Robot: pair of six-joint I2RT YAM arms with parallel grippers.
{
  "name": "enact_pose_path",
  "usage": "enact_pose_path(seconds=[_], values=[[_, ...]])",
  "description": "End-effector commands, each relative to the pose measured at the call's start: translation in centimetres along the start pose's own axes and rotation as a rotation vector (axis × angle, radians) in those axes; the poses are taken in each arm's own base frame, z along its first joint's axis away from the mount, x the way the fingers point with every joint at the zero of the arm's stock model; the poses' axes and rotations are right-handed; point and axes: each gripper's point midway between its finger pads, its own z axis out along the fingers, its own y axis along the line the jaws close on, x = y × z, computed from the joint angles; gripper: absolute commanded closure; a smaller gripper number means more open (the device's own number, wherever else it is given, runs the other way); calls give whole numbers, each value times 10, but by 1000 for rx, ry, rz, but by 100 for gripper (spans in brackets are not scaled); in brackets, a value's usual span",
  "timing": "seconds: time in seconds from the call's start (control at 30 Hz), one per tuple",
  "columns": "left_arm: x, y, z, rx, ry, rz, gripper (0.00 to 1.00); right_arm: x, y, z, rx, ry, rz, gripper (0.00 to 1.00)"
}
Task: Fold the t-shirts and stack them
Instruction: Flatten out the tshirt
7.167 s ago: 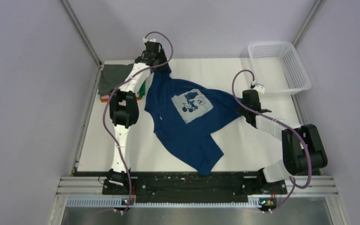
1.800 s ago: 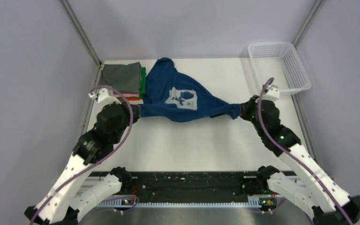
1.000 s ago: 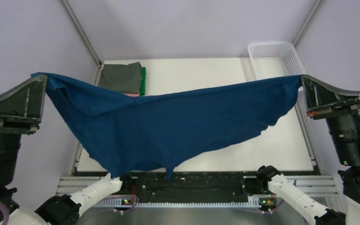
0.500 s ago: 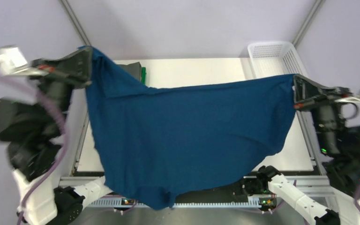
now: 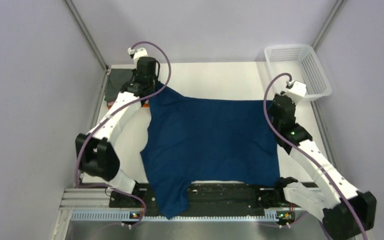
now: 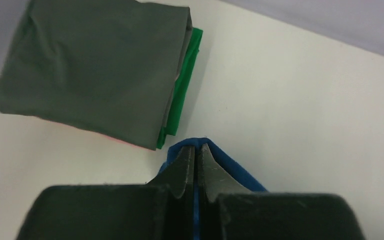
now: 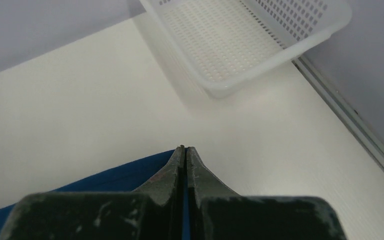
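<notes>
Navy blue t-shirt point(image 5: 210, 135) is held spread plain side up above the table point(image 5: 220, 77), left of the white mesh basket point(image 5: 314, 75). Left jaws are clamped on its far corner away from the basket, and right jaws on the corner closest to it. Folded grey shirt point(image 6: 95, 70) tops a stack far left of the basket.

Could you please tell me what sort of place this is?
Probably a lab robot cell, not a home: two arms bolted to a rail at the edge of a white table, lilac panels on metal posts around it. A navy t-shirt is held spread above the table.
</notes>
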Motion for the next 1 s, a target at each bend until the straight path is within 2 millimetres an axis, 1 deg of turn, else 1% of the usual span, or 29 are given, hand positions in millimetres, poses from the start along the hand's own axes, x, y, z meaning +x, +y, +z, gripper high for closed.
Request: enact_pose_path(seconds=[0.0, 0.07, 0.1, 0.13, 0.2, 0.23, 0.3, 0.47, 0.5, 0.6, 0.67, 0.7, 0.73, 0.77, 0.8, 0.83, 0.87, 0.9, 0.97], values=[[-16, -39, 48, 139, -29, -89, 100, -6, 9, 49, -11, -71, 137, 100], [-3, -46, 75, 145, 18, -70, 100, 9, 13, 68, -12, -41, 118, 100], [1, -49, 88, 146, 36, -61, 100, 12, 17, 75, -17, -46, 108, 100], [-1, -54, 98, 150, 40, -58, 100, 17, 20, 85, -12, -45, 86, 100], [5, -58, 119, 148, 71, -49, 100, 22, 23, 98, -2, -46, 55, 100], [12, -59, 131, 145, 93, -42, 100, 24, 23, 104, 6, -44, 47, 100], [13, -63, 142, 151, 103, -42, 100, 24, 24, 115, 24, -44, 44, 100], [11, -71, 158, 186, 78, -63, 100, 19, 32, 141, 15, -60, 63, 100], [10, -73, 161, 190, 73, -65, 100, 21, 33, 146, 24, -55, 53, 100], [12, -77, 177, 198, 62, -54, 100, 22, 26, 162, 92, -56, 36, 100], [14, -82, 192, 206, 53, -50, 97, 19, 20, 174, 140, -73, 23, 100], [15, -87, 201, 213, 46, -52, 93, 14, 17, 180, 168, -92, 26, 100], [16, -92, 210, 225, 41, -50, 86, 13, 12, 186, 205, -94, 13, 100], [21, -96, 220, 228, 47, -47, 80, 11, 9, 192, 248, -92, 1, 96], [21, -100, 228, 228, 54, -50, 77, 9, 8, 196, 273, -80, -22, 84], [23, -104, 233, 234, 71, -52, 71, 8, 11, 201, 276, -62, -49, 69], [21, -111, 234, 256, 78, -59, 62, 4, 16, 203, 262, -53, -59, 57], [18, -117, 232, 284, 81, -69, 45, -2, 21, 202, 238, -54, -60, 48], [16, -122, 224, 314, 80, -86, 9, -12, 29, 196, 179, -72, -45, 36]])
